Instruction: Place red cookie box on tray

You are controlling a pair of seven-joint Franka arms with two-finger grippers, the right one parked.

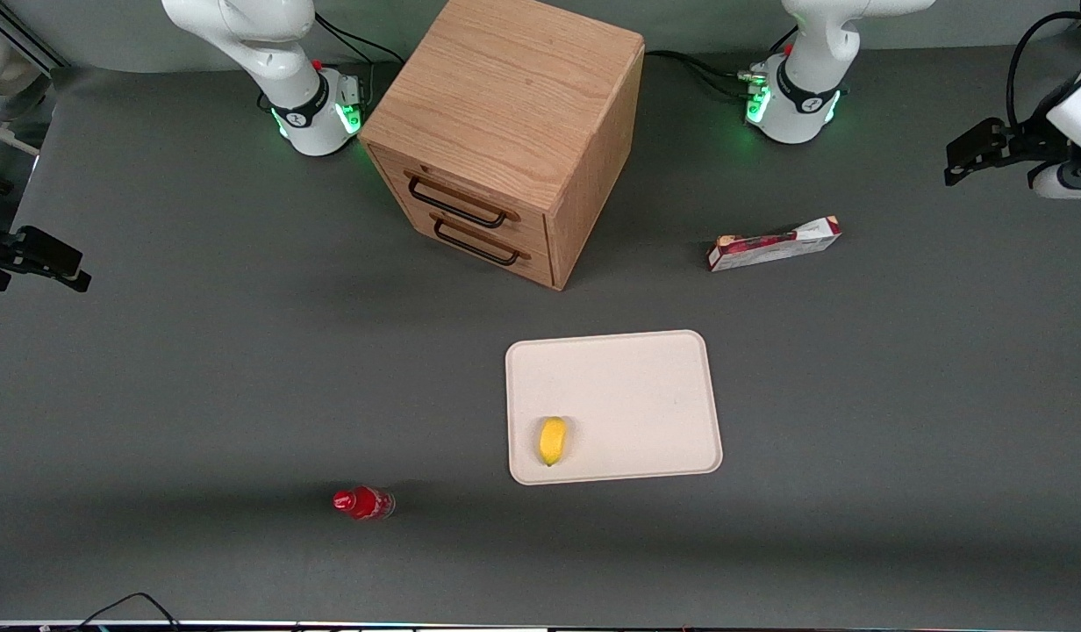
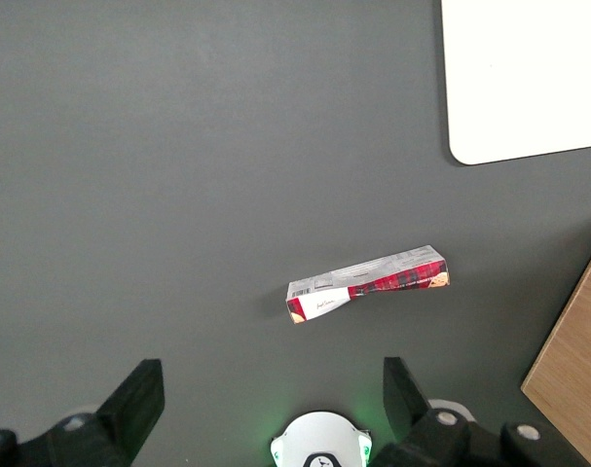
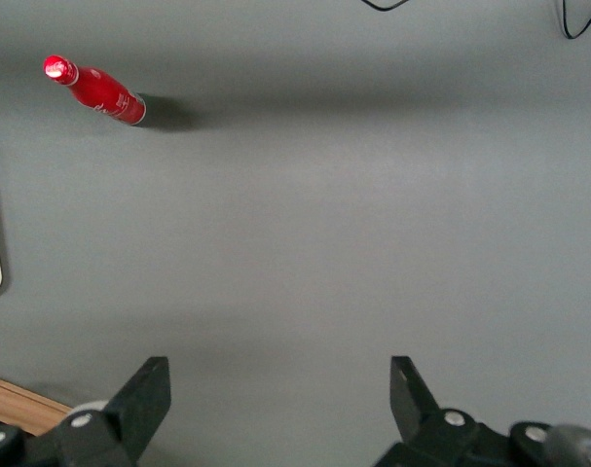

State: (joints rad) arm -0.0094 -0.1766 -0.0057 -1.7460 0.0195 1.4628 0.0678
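On the dark table, the red cookie box [image 1: 774, 243] lies flat, farther from the front camera than the tray [image 1: 646, 386]. High above it, well clear, the gripper [image 2: 271, 394] hangs open and empty.

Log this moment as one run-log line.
stage: pre-grasp | gripper: open, high above red cookie box | box: on table, off tray | tray: holds banana

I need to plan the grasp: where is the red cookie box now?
The red cookie box lies flat on the table, farther from the front camera than the tray, with the open gripper above it.
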